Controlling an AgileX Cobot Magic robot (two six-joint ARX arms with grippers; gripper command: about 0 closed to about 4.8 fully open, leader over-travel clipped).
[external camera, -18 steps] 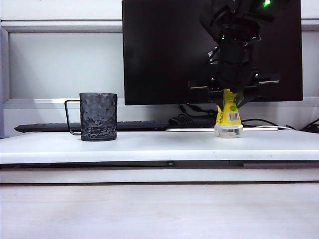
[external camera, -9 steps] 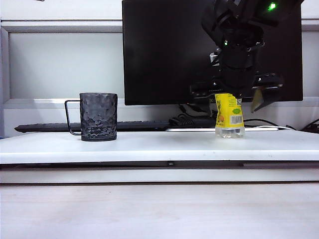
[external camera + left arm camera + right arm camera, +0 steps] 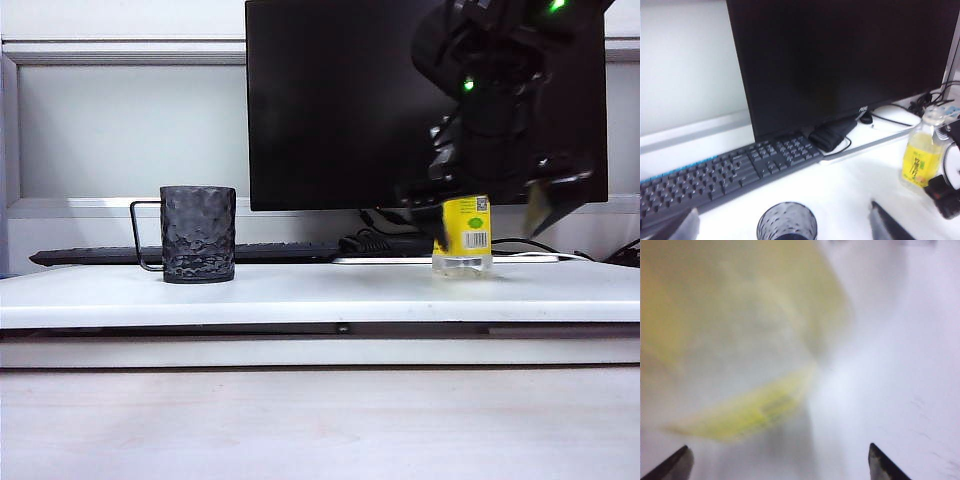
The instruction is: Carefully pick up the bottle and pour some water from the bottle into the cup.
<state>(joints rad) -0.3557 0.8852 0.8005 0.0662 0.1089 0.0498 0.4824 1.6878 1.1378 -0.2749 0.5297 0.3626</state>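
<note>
We begin at the right gripper (image 3: 492,205), which hangs over the bottle (image 3: 463,235) with its jaws spread wide — one dark fingertip (image 3: 545,205) shows clear of the label on the side away from the cup, the other is a dark shape over the label's edge on the side toward the cup. Nothing is gripped; in the right wrist view the bottle (image 3: 735,340) fills the frame as a yellow blur between two tips that stand well apart. We judge the wide spread is there because the fingers have just let go of the bottle.

The bottle stands upright on the white desk (image 3: 320,290), well apart from the cup and in front of the monitor's lower edge. Its clear base shows some liquid, though we cannot tell how much.

The left gripper (image 3: 785,222) is also wide open and holds nothing, its two tips pointing level — high up and back from the cup (image 3: 787,221), it seems, perhaps ready to steady the cup for the pour. In the exterior view the cup (image 3: 197,234) stands alone with its wire handle turned away from the bottle, and that gripper is out of frame.

On the label we make out a barcode (image 3: 476,240), a small green mark and, in the left wrist view, dark vertical characters (image 3: 915,164) too small to read. The monitor's bezel carries a small logo (image 3: 863,108) that looks like AOC. A black keyboard (image 3: 725,172) lies behind the cup
</note>
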